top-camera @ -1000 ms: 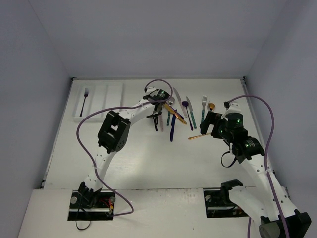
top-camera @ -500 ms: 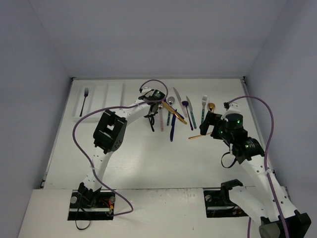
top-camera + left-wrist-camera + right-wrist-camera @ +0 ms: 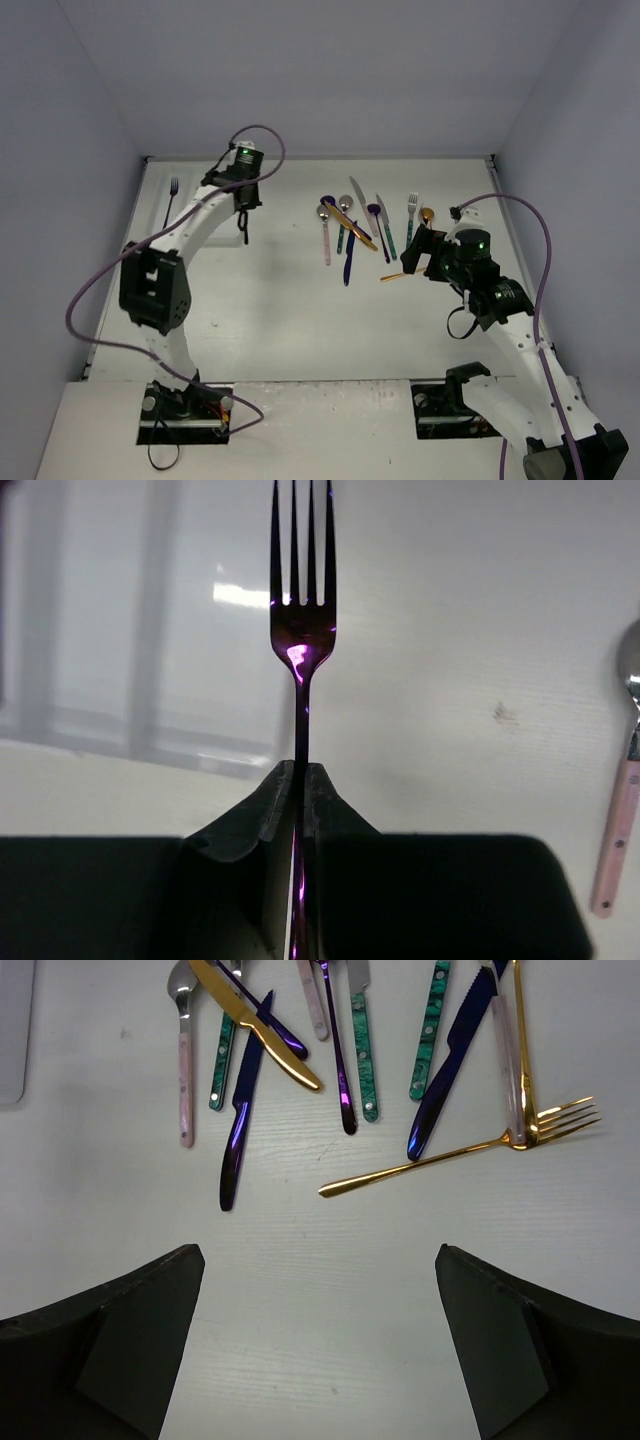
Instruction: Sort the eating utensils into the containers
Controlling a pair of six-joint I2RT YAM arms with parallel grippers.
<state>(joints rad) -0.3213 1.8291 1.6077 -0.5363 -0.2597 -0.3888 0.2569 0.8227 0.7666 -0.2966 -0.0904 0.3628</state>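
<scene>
Pinching a purple fork point(image 3: 301, 630) indistinct from above, left claw point(image 3: 300, 772) clamps tight; right claw point(image 3: 318, 1256) gapes wide.

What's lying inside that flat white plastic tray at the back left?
One dark fork lies in the flat white tray's leftmost compartment. The left arm crosses over the other compartments, hiding parts of them.

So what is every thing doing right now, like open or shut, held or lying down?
left gripper: shut on the purple fork.
purple fork: held by its handle, tines pointing away from the gripper.
right gripper: open, empty, above the table.
tray: holds one dark fork in its far-left compartment.
gold fork: lying loose on the table.
gold knife: lying loose, crossed with others.
</scene>
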